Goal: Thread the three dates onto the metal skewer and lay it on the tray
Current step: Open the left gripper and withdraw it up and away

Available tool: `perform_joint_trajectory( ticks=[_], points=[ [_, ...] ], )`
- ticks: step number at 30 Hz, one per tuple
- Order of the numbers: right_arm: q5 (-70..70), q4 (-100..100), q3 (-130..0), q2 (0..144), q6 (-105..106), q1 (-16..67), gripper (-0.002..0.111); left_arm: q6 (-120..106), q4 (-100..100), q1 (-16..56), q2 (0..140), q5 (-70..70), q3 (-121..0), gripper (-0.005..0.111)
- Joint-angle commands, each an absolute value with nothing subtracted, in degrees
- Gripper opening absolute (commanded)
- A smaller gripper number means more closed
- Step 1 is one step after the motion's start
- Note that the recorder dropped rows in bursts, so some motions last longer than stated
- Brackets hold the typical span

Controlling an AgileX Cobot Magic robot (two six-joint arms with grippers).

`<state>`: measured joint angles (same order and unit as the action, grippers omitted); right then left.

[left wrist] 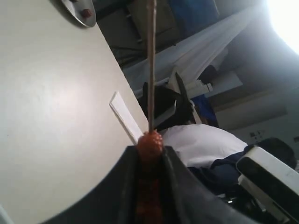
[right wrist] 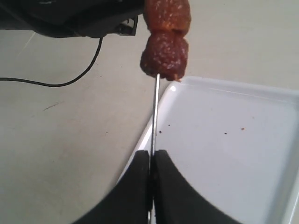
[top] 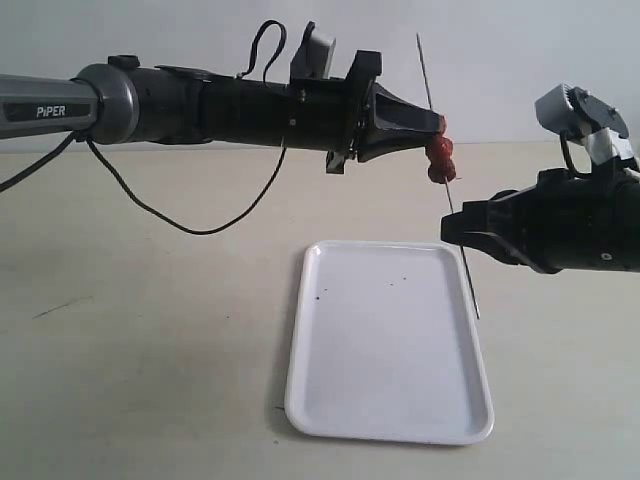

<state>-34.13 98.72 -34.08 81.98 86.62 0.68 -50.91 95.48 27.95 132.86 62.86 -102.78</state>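
The metal skewer (top: 452,205) stands nearly upright above the far right corner of the white tray (top: 390,400). Three reddish-brown dates sit stacked on it. My left gripper (top: 438,124) is shut on the top date (left wrist: 149,141), with the rod (left wrist: 151,70) rising past it. The two lower dates (top: 441,160) hang just under its tip; the right wrist view shows them (right wrist: 165,53) on the rod (right wrist: 154,112). My right gripper (top: 450,226) is shut on the skewer below the dates, over the tray's edge (right wrist: 224,154). The skewer's lower tip hangs near the tray's right rim.
A black cable (top: 190,226) loops over the beige table behind the tray on the left. The tray holds only a few dark specks (top: 322,294). A person in a white shirt (left wrist: 205,144) sits beyond the table's edge in the left wrist view.
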Motion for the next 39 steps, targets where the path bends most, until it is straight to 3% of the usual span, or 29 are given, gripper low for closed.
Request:
perform_joint_trajectory(
  ticks=[1,4,7,16,18,19,20,21,28,36,39],
  points=[
    [-36.09,96.78,-35.26,81.48,86.98,0.69,0.0,-52.22,94.44,28.41,132.71,64.04,-102.66,0.029],
    [-36.09,95.48,-35.26,81.48,86.87,0.69,0.0,-52.22,95.21,28.0,132.71,64.04,-102.66,0.049],
    [-36.09,94.93,-35.26,81.48,86.62,0.69,0.0,-52.22,95.22,27.58,132.71,64.04,-102.66,0.06],
    [-31.92,84.77,-35.26,81.48,76.82,0.69,0.0,-57.88,97.24,22.52,132.71,69.96,-102.66,0.062],
    [-31.92,82.37,-35.26,81.48,73.55,0.69,0.0,-61.22,95.82,20.4,132.71,69.96,-102.66,0.05],
    [-31.92,81.92,-35.26,81.48,73.2,0.69,0.0,-61.77,90.83,20.03,132.41,69.96,-102.66,0.032],
    [-32.27,81.95,-35.26,81.59,73.2,0.69,0.0,-61.77,88.86,19.92,132.32,69.96,-102.66,0.022],
    [-32.81,81.95,-35.26,82.02,73.2,0.69,0.0,-61.77,86.63,19.92,132.32,69.96,-102.66,0.0],
    [-31.23,82.52,-35.26,89.93,74.95,0.69,0.0,-65.96,85.19,20.02,125.65,67.62,-99.0,0.0],
    [-32.11,85.31,-35.26,90.23,78.06,0.69,0.0,-69.65,77.85,20.02,100.49,25.29,-73.24,0.0],
    [-32.34,85.31,-35.26,90.23,78.06,0.69,0.0,-74.95,82.09,20.02,91.88,18.05,-64.74,0.0]
  ],
)
